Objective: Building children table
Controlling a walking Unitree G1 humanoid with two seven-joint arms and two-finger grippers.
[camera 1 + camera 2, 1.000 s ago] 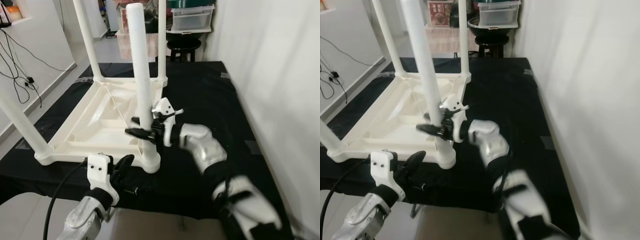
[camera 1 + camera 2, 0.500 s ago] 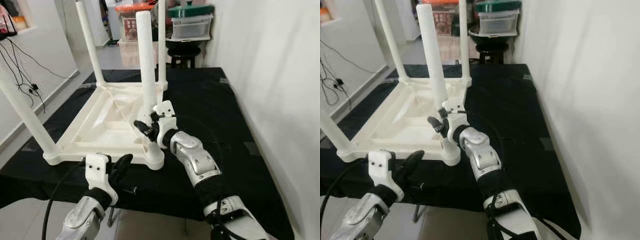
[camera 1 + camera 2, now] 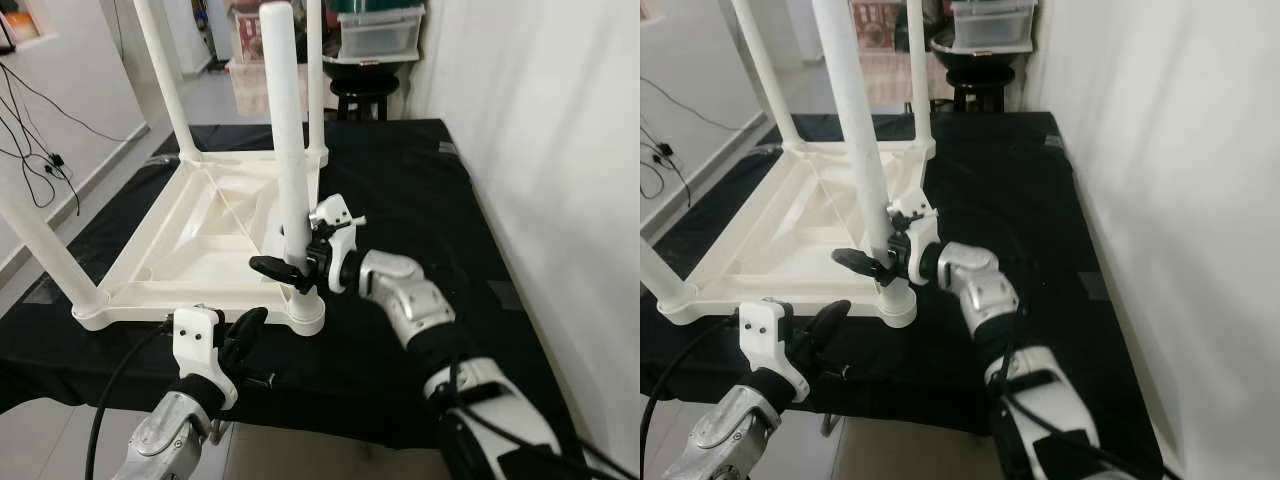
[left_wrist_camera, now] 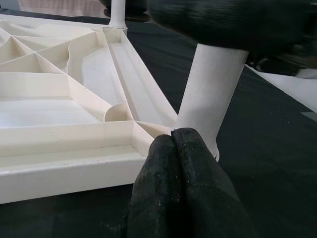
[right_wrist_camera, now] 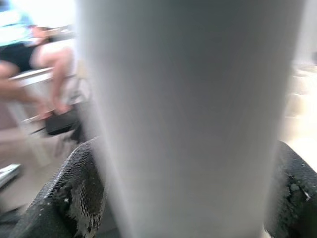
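Right gripper (image 3: 288,262) clamps the upright white plastic table leg (image 3: 283,140) low, frame centre, axis vertical. Left gripper (image 3: 243,335), fingers together, sits just in front of the inverted white tabletop (image 3: 185,235).

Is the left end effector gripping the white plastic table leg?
No. The left end effector hangs shut before the table's corner, while the right end effector clasps the white plastic table leg.
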